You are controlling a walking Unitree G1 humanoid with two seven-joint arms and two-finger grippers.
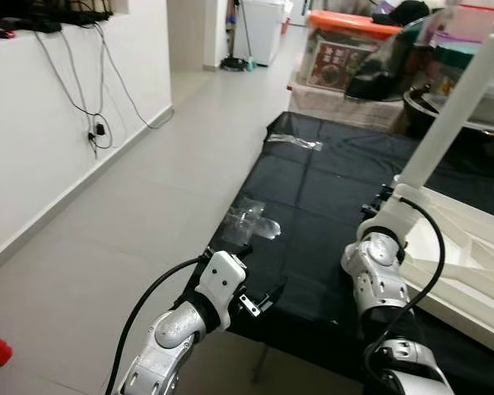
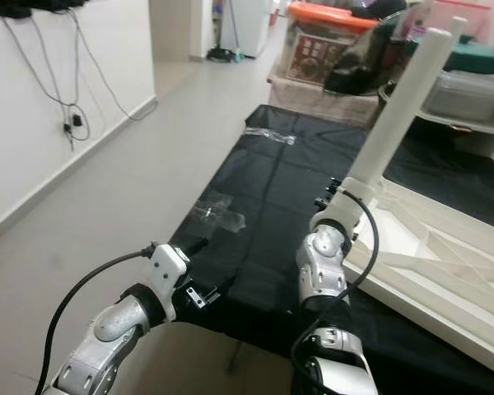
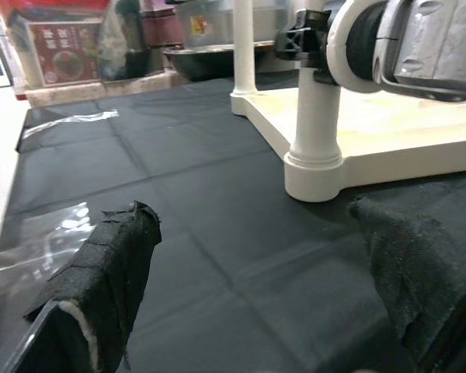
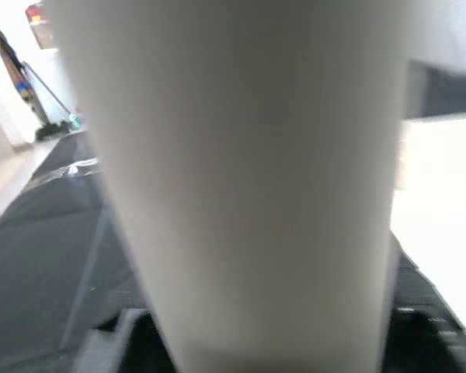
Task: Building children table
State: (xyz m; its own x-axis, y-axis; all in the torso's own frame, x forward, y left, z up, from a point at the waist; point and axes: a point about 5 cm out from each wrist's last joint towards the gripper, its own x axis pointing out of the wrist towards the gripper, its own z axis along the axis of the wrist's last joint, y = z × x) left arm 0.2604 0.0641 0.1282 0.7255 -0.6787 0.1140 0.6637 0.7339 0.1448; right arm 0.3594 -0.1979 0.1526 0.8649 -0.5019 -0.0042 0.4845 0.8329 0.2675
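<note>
Left eye view: an orange-lidded clear plastic storage bin [image 1: 346, 41] holds a printed red box. The upturned white children's table top [image 1: 469, 247] lies on the black-sheeted counter [image 1: 313, 206], its round white leg [image 1: 457, 111] upright.

Left wrist view: the left pincer [image 3: 256, 287] is spread wide, empty.

Right wrist view: the right pincer [image 4: 264, 346] is at the leg's base; it is closed around the leg.

Honestly can't read anything here. The red printed label [image 1: 336, 64] on the clear storage bin [image 1: 346, 45] with the orange lid, way beyond the fingertips, has some white characters on it, but they're too blurry to make out.
</note>
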